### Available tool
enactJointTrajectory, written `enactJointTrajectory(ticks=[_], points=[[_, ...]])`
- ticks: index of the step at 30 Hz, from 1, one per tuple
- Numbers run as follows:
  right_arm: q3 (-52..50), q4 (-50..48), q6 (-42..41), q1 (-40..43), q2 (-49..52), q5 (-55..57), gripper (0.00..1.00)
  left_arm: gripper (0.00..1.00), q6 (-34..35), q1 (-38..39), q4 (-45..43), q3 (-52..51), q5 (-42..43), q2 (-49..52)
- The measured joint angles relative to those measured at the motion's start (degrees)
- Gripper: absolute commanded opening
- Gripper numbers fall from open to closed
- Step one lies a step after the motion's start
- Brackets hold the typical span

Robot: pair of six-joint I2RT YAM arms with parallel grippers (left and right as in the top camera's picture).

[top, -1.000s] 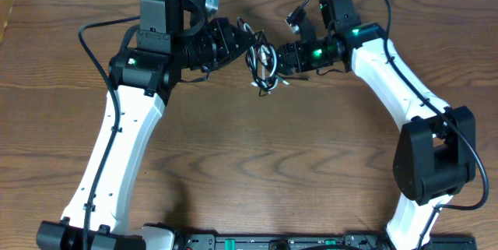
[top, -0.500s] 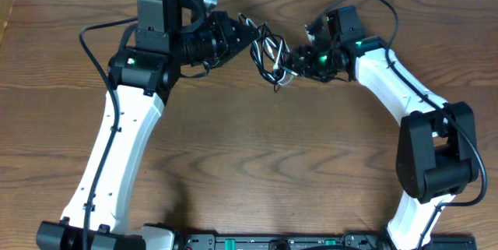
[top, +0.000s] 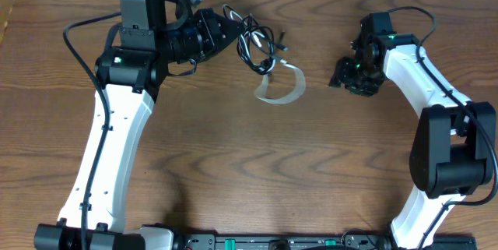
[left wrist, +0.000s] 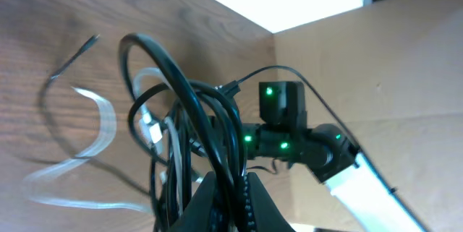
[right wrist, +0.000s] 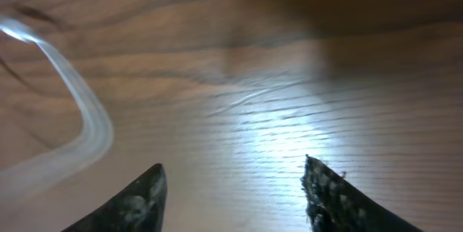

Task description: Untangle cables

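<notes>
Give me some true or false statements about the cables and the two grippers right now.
1. The left gripper is shut on the black cable. True.
2. The right gripper holds the white cable. False: its fingers are apart with nothing between them.
3. The white cable hangs in the air. True.
4. The right gripper touches the black cable. False: it is well off to the side, clear of both cables.
</notes>
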State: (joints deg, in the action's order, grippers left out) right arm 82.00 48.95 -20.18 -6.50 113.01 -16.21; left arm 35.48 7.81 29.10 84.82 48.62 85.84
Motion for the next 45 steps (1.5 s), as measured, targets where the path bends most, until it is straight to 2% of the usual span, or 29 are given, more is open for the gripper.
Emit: enactJointTrajectory(ticks=[7,11,17,23,27,33,40,45], points=[[2.73,1.07,11.87,-0.07,-1.79,-13.90,0.68,0.07,-9.07,0.83,4.66,0.00,0.22,0.00],[3.78,-0.42,16.83,-0.15,-8.24,-21.35,0.67,0.07,-13.57,1.88,7.43,0.00,0.57,0.00],[5.29,-2.99,19.23,-1.44,-15.74,-29.64,0.64,0.07,-19.58,3.69,9.92,0.00,0.63,0.00],[5.42,-3.93,20.90,-6.16,-15.52,-32.74,0.63,0.08,-21.68,4.02,10.10,0.00,0.85,0.00],[5.42,-5.88,21.55,-9.07,-14.16,-31.54,0.62,0.07,-22.08,4.02,10.71,0.00,2.91,0.00],[5.42,-8.59,19.91,-12.13,-11.26,-25.09,0.54,0.07,-20.24,4.02,11.17,0.00,6.16,0.00],[5.42,-10.67,9.07,-14.84,-9.77,-13.42,0.42,0.07,-16.61,4.02,11.17,0.00,6.34,0.09],[5.42,-7.91,0.39,-15.87,-9.77,-3.82,0.42,0.07,-15.80,4.04,11.19,0.00,6.36,0.94]])
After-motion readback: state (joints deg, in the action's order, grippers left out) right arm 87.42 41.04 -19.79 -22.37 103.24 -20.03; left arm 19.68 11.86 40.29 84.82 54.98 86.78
